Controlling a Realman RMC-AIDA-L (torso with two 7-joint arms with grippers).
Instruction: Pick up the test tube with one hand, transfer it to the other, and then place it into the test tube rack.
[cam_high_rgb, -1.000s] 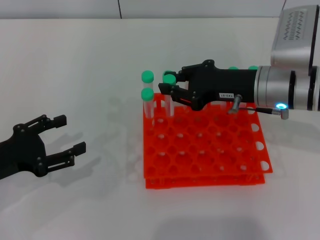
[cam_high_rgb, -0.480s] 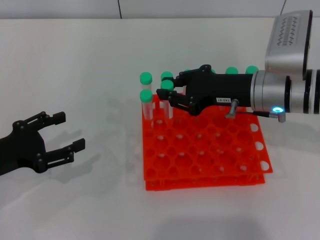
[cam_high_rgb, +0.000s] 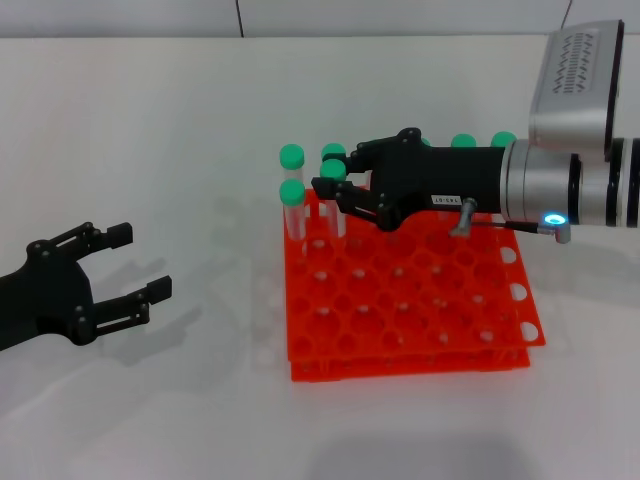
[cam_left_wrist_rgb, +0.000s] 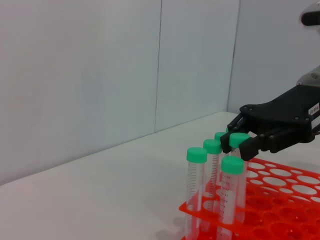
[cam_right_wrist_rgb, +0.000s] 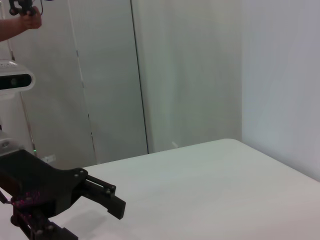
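Observation:
The orange-red test tube rack (cam_high_rgb: 420, 300) lies on the white table, right of centre. My right gripper (cam_high_rgb: 333, 172), black with a white label, reaches in from the right over the rack's far left corner. It is shut on the green-capped test tube (cam_high_rgb: 338, 215), which stands upright with its lower end in a rack hole. The left wrist view shows the right gripper (cam_left_wrist_rgb: 239, 146) with its fingers around that tube's cap (cam_left_wrist_rgb: 238, 138). My left gripper (cam_high_rgb: 140, 264), black and unlabelled, is open and empty low over the table at the left. Both of its fingers (cam_right_wrist_rgb: 102, 196) show in the right wrist view.
Several other green-capped tubes stand in the rack: two at the left corner (cam_high_rgb: 292, 190), one just behind the held tube (cam_high_rgb: 333, 152), four along the far edge (cam_high_rgb: 462, 141). White table (cam_high_rgb: 200, 120) surrounds the rack; a wall rises behind.
My right gripper moved left and down with the tube over the first half second, then held still. The left gripper has barely moved.

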